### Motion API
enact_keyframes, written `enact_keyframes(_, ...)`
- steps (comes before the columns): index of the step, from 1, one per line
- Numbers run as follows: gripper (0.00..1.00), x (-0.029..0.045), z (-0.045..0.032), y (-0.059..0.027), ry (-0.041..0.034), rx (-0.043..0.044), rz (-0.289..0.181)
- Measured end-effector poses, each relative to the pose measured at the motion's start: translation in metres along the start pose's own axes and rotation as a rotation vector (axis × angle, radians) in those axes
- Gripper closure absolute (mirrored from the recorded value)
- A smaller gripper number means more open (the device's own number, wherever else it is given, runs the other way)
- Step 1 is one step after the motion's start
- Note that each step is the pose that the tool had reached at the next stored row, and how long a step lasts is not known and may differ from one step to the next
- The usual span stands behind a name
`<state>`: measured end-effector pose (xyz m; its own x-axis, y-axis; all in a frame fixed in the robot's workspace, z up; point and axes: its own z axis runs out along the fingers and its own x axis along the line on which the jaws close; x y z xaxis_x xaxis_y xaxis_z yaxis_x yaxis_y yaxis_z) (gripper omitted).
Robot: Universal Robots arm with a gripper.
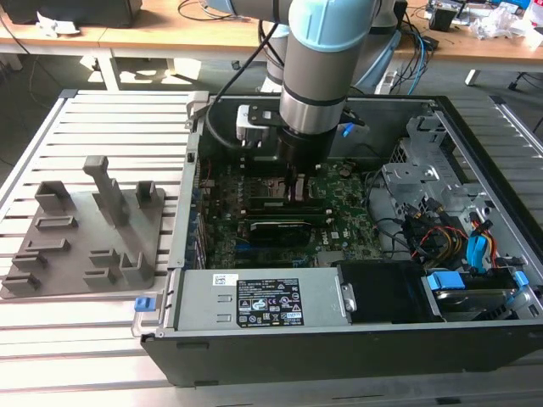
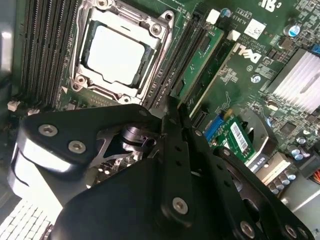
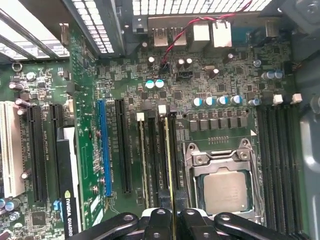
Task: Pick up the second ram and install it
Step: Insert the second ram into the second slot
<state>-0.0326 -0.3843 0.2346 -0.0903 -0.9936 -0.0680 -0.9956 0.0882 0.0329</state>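
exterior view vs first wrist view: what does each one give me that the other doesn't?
Exterior view alone: the arm reaching down into the open computer case, the grey holder tray on the slatted table at the exterior view's left, and the drive cables at its right.

First wrist view alone: the rear ports, the blue expansion slot, and the second ram standing on edge in a memory slot beside the CPU socket, with the gripper closed on it.

Shared: the motherboard and the gripper.
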Motion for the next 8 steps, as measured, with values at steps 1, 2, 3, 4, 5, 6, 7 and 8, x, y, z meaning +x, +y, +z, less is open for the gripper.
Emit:
enact_keyframes(1,0.86,0.0002,0.0026,0.0004,0.0012,0.0001,0.0)
enact_keyframes(2,0.86,0.0002,0.004,0.0006,0.0027,0.0002,0.0)
enact_keyframes(3,0.86,0.0001,0.0048,0.0009,0.0043,0.0003,0.0)
enact_keyframes(4,0.86,-0.0004,0.0056,0.0008,0.0059,0.0004,0.0)
enact_keyframes(5,0.86,-0.001,0.0065,0.0009,0.0065,0.0005,-0.001)
enact_keyframes(6,0.86,-0.0015,0.0072,0.0009,0.0072,0.0005,-0.002)
enact_keyframes(7,0.86,-0.002,0.0078,0.001,0.008,0.0004,-0.004)
enact_keyframes(8,0.86,-0.0023,0.0084,0.0013,0.0092,0.0003,-0.005)
